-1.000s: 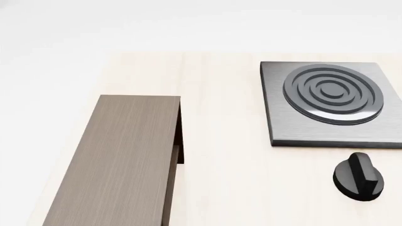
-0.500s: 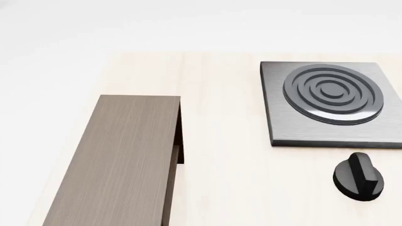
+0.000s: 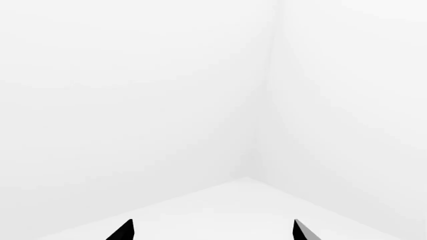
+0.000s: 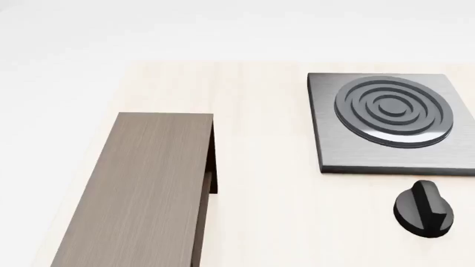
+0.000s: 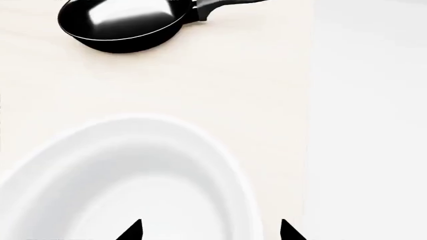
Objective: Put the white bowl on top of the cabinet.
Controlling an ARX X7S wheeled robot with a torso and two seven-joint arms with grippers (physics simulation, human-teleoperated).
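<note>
The white bowl (image 5: 133, 180) shows only in the right wrist view, large and close, standing on the pale wooden table. My right gripper (image 5: 212, 231) is open. One fingertip is over the bowl's inside and the other is outside its rim, so the jaws straddle the wall. The dark brown cabinet (image 4: 148, 183) lies on the table at the left of the head view, its flat top bare. My left gripper (image 3: 213, 231) is open and empty, facing white walls and floor. Neither gripper shows in the head view.
A black frying pan (image 5: 120, 25) lies on the table beyond the bowl. The table's edge (image 5: 308, 100) runs close beside the bowl. In the head view a square grey stove plate (image 4: 390, 119) and a black knob (image 4: 423, 208) sit right of the cabinet.
</note>
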